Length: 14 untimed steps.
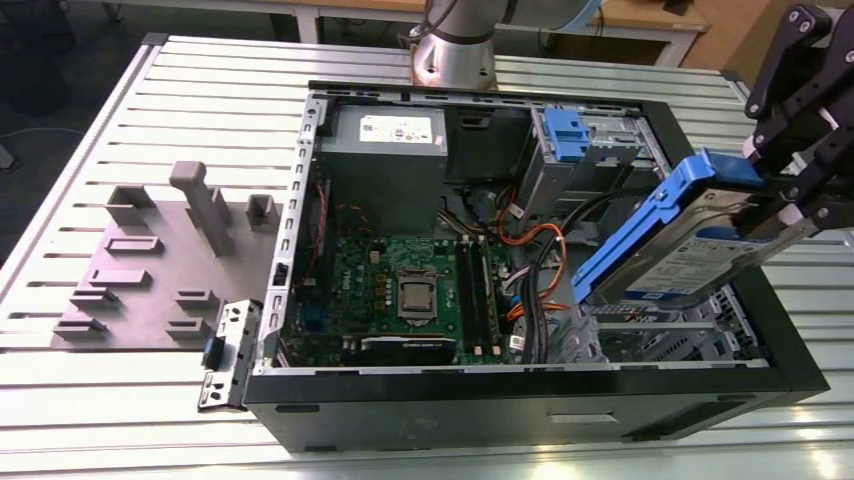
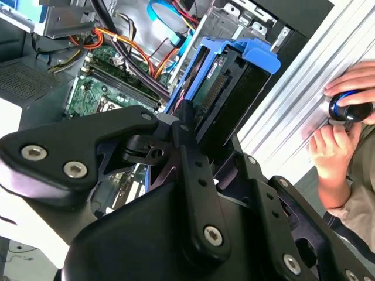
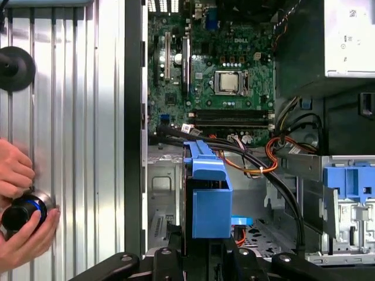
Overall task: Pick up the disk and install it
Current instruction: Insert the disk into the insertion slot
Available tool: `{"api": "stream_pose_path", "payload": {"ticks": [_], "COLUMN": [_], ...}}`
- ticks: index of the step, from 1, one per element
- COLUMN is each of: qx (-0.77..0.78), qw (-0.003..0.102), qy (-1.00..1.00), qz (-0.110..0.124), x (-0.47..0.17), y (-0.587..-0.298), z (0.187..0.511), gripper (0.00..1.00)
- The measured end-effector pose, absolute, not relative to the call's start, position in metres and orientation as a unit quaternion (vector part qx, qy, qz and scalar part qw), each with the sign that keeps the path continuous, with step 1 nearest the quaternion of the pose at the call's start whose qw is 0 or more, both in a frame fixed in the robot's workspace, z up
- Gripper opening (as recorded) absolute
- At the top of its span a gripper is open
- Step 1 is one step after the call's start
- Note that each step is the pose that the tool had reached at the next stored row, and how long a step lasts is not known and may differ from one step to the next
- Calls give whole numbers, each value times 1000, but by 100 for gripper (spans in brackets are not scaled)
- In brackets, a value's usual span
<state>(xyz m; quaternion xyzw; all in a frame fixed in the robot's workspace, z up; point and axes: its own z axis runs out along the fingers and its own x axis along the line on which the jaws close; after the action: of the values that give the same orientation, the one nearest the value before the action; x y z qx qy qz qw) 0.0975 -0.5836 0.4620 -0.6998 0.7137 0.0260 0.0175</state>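
Print on the power supply sticker (image 1: 400,128) and the disk (image 1: 687,255) is unreadable.

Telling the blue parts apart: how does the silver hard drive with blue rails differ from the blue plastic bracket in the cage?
The silver hard drive is clamped in the black gripper, tilted over the open black case; the blue plastic bracket sits in the grey cage. The drive's rails frame a labelled metal body; the bracket shows no drive. Both have blue plastic.
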Motion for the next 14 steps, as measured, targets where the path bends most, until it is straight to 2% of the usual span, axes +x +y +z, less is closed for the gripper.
{"api": "stream_pose_path", "payload": {"ticks": [6, 11, 14], "qx": [-705, -707, -708], "qw": [28, 42, 47], "qy": [708, 706, 705], "qz": [16, 3, -2], "x": [97, 97, 97], "y": [-584, -584, -585], "z": [459, 458, 457], "gripper": [35, 35, 35]}}
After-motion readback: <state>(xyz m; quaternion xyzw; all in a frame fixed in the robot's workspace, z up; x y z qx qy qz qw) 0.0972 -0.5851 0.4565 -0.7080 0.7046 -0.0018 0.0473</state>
